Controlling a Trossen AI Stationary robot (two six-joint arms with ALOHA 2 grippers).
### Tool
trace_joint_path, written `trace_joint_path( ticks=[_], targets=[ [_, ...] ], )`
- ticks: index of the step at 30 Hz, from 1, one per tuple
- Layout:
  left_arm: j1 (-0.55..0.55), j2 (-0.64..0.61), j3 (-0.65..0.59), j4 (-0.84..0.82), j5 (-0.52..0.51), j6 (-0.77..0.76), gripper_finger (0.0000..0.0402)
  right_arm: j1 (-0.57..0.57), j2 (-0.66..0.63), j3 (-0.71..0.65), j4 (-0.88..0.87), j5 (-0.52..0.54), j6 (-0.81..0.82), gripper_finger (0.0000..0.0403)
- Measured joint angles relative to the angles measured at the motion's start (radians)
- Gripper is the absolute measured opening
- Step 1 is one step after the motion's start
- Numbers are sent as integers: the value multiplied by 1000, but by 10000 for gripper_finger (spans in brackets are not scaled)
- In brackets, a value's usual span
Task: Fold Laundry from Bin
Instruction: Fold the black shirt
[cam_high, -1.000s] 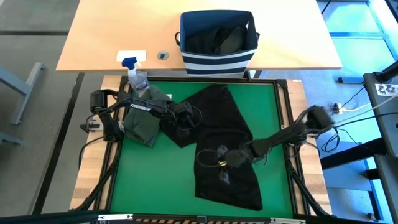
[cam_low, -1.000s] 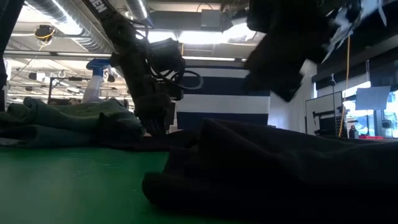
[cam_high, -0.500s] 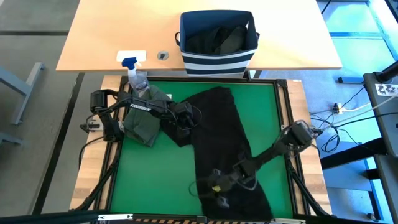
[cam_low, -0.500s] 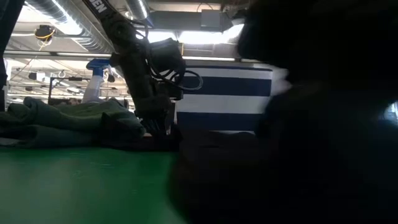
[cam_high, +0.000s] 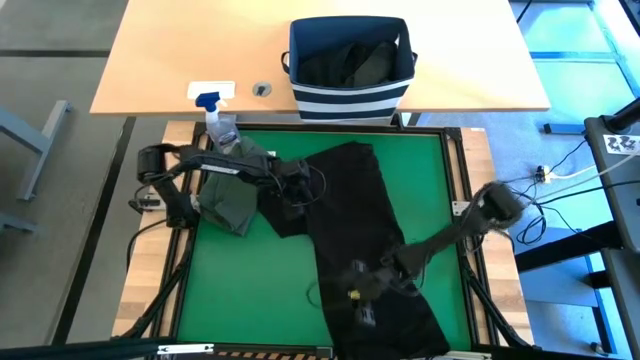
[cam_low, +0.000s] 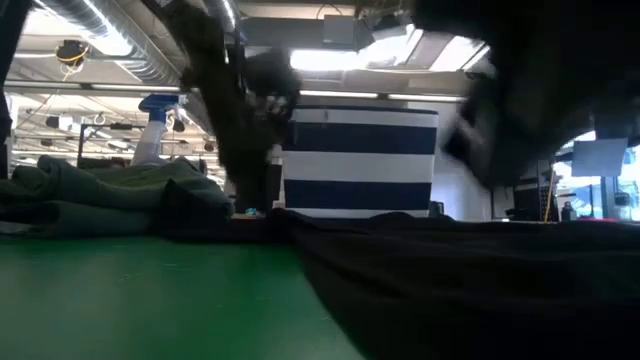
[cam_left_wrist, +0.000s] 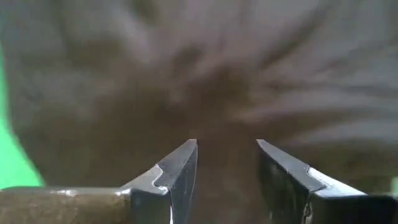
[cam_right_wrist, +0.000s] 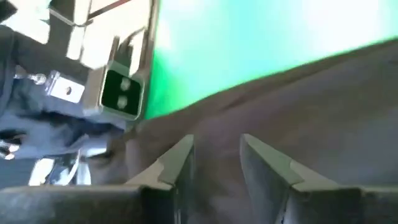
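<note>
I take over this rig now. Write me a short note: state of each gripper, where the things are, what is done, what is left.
Left gripper: fingers apart, at the far end of the black garment.
Right gripper: fingers apart, over the near end of that garment.
Whether either one grips the cloth I cannot tell.
Black garment: spread lengthwise on the green mat, not folded.
Olive garment: folded, at the mat's left side.
Bin: on the far table, dark laundry inside.
Left: fold the black garment, then empty the bin.

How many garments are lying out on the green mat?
2: a black garment spread down the middle of the green mat, and a dark olive garment bunched at its left edge. More cloth sits in the striped bin; pieces there may be hidden.
</note>
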Motion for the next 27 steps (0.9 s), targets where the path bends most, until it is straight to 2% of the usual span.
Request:
trace_joint_path(
  ticks=[5,7,10,19,27],
  targets=[
    [-17,-110,46,-144,2,2,156,-133,-160,0,-326,95,-164,130],
    [-22,-143,46,-171,1,2,156,-216,-199,0,-427,138,-242,130],
    [-24,-172,36,-209,7,1,156,-368,-213,-8,-519,150,-386,130],
    [-23,-173,-46,-145,6,-9,156,-828,-211,-103,-488,-49,-689,130],
    [-22,-174,-46,-103,4,-35,156,-1046,-141,-147,-463,-85,-951,130]
  ],
)
